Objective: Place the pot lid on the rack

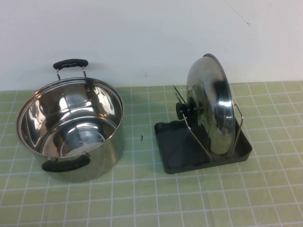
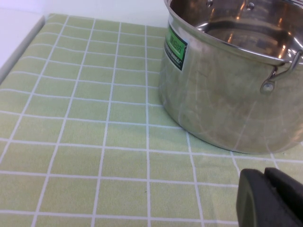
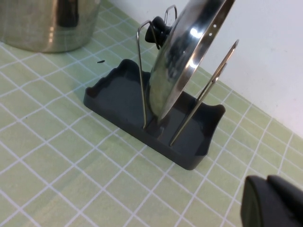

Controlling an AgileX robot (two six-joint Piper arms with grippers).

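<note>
The shiny steel pot lid stands on edge in the dark grey rack, held between its wire loops, with its black knob facing the pot. The right wrist view shows the lid upright in the rack too. Neither gripper shows in the high view. My left gripper is shut and empty, low over the mat beside the pot. My right gripper is shut and empty, apart from the rack.
A deep steel pot with two black handles stands open on the left of the green checked mat; it also shows in the left wrist view. A white wall runs along the back.
</note>
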